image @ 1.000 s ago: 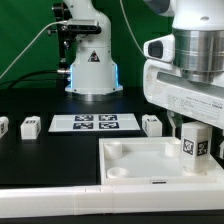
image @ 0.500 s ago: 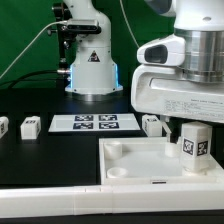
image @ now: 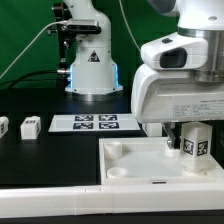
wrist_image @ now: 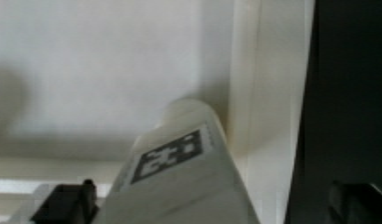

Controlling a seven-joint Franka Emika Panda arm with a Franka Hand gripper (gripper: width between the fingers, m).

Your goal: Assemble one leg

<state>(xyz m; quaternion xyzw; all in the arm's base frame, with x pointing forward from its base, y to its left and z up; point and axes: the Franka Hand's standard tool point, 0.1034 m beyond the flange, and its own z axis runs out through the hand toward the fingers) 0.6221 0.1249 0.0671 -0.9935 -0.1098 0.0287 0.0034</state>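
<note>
One leg (image: 196, 146) stands upright in the corner of the panel (image: 130, 160) on the exterior view's right, apparently seated in a corner socket. Gripper (wrist_image: 209, 204) straddles it with jaws apart and no visible squeeze.

Judged step: leg set in place, grip off.

Next move calls for either a straight lift clear without tipping it, or a fresh grip to twist it home.

Farther back: marker board (image: 95, 123), three spare legs (image: 30, 126), arm base (image: 92, 70).

Writing: square tags and a gripper label. Faint print on the gripper housing is unreadable. The base carries a triangle sticker.
</note>
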